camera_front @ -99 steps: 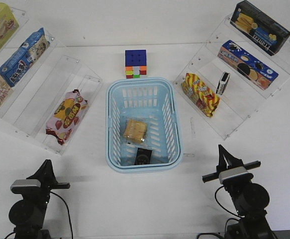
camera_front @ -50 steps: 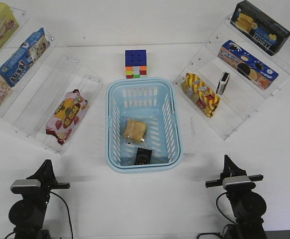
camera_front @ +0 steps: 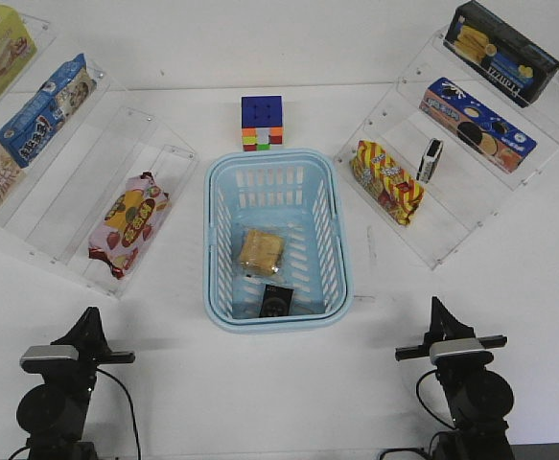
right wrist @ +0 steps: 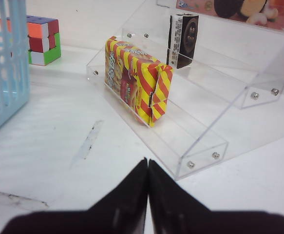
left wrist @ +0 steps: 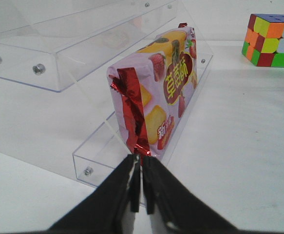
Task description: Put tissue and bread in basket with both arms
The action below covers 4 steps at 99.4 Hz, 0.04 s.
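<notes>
The light-blue basket [camera_front: 219, 230] stands in the middle of the table; its wall also shows in the right wrist view [right wrist: 5, 58]. Inside it lie the wrapped golden-brown bread [camera_front: 261, 250] and, nearer the front wall, the black tissue pack [camera_front: 277, 300]. My left gripper [camera_front: 89, 321] is shut and empty at the front left, well clear of the basket; in the left wrist view [left wrist: 141, 163] its tips point at a red-and-pink snack bag [left wrist: 159, 90]. My right gripper [camera_front: 438, 311] is shut and empty at the front right, also seen in the right wrist view [right wrist: 147, 163].
Clear acrylic stepped shelves stand left [camera_front: 78, 192] and right [camera_front: 452, 182] with boxed snacks. A red-and-yellow snack bag [camera_front: 386, 181] and a narrow black-and-white pack [camera_front: 430, 159] sit on the right shelf. A colour cube [camera_front: 262, 123] stands behind the basket.
My right arm has drawn back and settled lower at the front right; it has held still for the last half second. The left arm and the basket's contents have not moved.
</notes>
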Available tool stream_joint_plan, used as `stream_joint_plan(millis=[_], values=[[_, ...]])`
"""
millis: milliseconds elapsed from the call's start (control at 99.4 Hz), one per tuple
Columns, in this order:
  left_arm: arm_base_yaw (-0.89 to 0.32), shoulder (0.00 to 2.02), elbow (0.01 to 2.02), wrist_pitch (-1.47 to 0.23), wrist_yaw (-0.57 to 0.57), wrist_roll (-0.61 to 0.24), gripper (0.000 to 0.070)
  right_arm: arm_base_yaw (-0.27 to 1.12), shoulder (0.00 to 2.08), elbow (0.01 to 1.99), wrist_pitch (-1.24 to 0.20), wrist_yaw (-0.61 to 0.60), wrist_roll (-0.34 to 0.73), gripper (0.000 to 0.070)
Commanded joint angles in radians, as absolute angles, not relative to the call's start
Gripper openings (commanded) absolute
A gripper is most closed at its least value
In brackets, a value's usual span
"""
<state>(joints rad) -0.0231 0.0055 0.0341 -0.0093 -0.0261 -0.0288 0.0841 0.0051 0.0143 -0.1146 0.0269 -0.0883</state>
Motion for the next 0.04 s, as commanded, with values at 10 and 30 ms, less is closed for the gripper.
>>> stream_joint_plan(millis=[10, 30], values=[[-0.022, 0.004, 0.016, 0.001, -0.026, -0.035, 0.0001, 0.084, 0.001, 0.013, -0.101, 0.027, -0.075, 0.0005], [-0.022, 0.004, 0.016, 0.001, -0.026, -0.035, 0.0001, 0.084, 0.001, 0.013, -0.101, 0.027, -0.075, 0.0005]])
